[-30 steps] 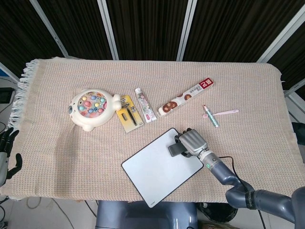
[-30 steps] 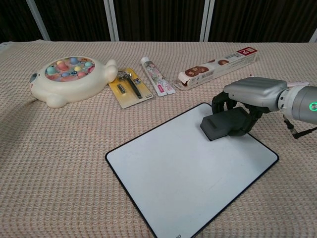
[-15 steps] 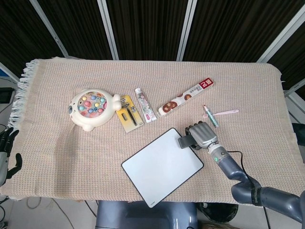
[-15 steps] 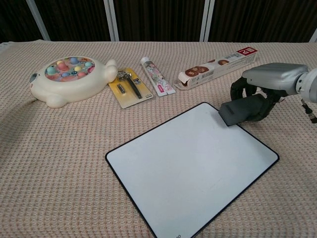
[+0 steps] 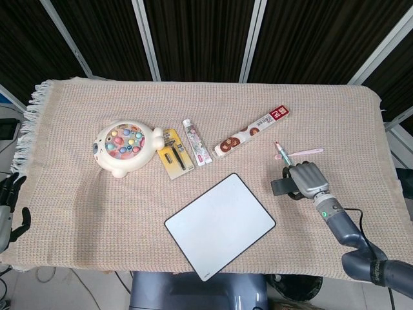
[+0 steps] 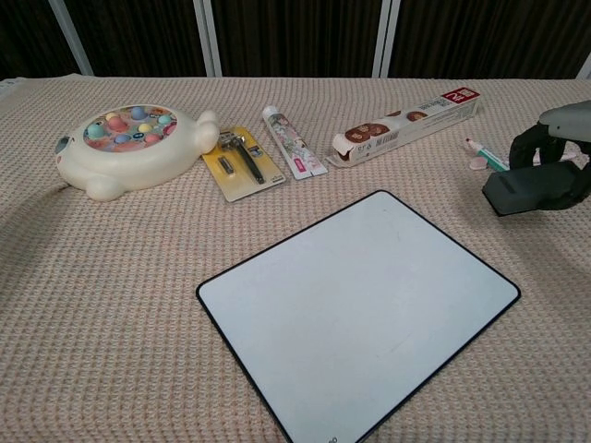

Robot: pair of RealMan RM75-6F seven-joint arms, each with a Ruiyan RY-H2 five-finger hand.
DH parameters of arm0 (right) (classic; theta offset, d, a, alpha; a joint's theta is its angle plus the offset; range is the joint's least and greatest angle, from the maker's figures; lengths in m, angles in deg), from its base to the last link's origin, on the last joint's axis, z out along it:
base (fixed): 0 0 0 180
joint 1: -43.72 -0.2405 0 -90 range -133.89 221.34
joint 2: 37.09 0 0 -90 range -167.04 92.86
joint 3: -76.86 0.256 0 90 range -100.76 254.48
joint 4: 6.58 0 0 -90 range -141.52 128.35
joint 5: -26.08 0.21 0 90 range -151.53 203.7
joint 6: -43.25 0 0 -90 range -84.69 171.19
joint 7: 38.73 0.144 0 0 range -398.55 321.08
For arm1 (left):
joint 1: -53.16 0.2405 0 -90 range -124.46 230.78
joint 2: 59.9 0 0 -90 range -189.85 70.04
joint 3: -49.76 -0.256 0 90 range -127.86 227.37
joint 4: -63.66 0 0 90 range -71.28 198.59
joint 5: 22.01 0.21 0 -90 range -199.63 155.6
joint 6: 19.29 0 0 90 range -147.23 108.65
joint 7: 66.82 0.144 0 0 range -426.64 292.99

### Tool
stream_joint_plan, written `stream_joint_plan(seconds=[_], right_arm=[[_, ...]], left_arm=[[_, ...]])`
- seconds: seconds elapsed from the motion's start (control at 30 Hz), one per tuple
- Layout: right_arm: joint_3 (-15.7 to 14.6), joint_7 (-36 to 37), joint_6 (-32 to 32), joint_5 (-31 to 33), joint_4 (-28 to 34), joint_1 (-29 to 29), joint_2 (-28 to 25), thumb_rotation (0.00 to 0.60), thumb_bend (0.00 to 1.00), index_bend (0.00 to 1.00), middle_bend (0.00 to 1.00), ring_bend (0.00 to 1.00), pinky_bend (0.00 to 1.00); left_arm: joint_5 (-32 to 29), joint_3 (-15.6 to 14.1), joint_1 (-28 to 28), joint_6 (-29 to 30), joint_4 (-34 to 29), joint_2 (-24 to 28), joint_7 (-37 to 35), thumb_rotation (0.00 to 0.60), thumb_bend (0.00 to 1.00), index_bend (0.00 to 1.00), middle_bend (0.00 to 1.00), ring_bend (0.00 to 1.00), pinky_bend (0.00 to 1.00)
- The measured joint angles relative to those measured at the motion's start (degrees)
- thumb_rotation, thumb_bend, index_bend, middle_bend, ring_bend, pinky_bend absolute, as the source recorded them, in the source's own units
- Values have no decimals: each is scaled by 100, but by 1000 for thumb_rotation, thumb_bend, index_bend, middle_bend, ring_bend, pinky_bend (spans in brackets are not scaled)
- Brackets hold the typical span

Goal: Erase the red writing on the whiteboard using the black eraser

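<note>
Your right hand (image 5: 307, 179) curls its metal fingers around the blocky black eraser (image 6: 529, 190), just right of the whiteboard; the glossy, dark-rimmed whiteboard (image 5: 220, 224) lies blank by the front edge; your left hand (image 5: 8, 205) hangs off the left edge, finger state unclear.

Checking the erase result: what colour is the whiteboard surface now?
Plain white, with a thin dark border and no red marks visible on the whiteboard; clearest in the chest view.

Eraser (image 5: 282, 188) right of whiteboard (image 5: 219, 224)
</note>
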Motion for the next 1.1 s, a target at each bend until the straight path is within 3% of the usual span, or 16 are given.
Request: stream_joint_plan(seconds=[0.2,0.3,0.47,0.6,0.83,1.1], right_arm=[[-144,164,175,-5,-219,87,-45,600,335,502,485,453,306],[-185,174,228,17,-405,115,38,600,298,486,429,407,271],[-199,267,287,58,-553,158,123,600,192,169,159,190,170],[-212,315,358,62,-455,173,30,600,149,58,49,95,150],[-187,316,356,102,-96,195,-261,600,143,26,1,58,142],[-61,337,-447,-86,426,441,-732,600,142,6,0,56,142]], left_arm=[[17,-10,2,4,-6,-2,14,600,599,56,5,42,52],[18,-15,6,6,-13,0,21,600,600,56,5,42,52],[28,-22,8,5,-14,-1,11,600,599,58,5,42,52],[29,-26,5,-11,-30,15,-44,600,599,58,5,42,52],[6,-24,5,-25,-41,21,-42,600,599,58,5,42,52],[12,-15,8,-2,-32,15,-32,600,599,58,5,42,52]])
